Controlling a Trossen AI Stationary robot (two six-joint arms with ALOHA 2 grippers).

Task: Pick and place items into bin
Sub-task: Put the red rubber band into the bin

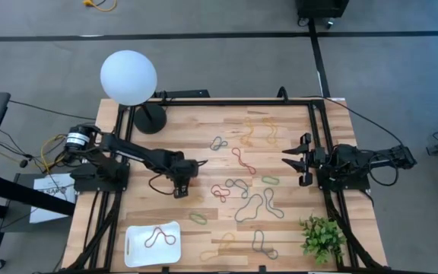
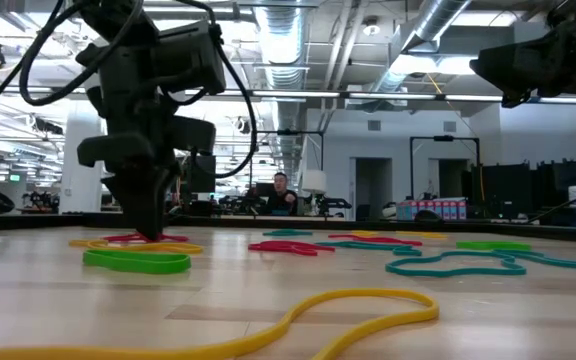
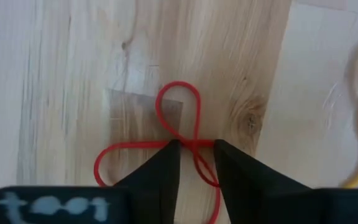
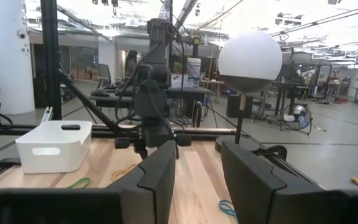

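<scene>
Left wrist view — left gripper [image 3: 196, 149] straddles a red band [image 3: 178, 134], fingers apart; pinch squarely at its crossing, then lift straight.

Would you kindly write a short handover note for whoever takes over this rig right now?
Left gripper: down on the table, fingers straddling a red rubber band, not yet closed on it.
Right gripper: open, raised at the table's right edge.
White bin: near-left corner, holding one red band.
Left to do: the many bands lying across the middle and right of the table.
</scene>
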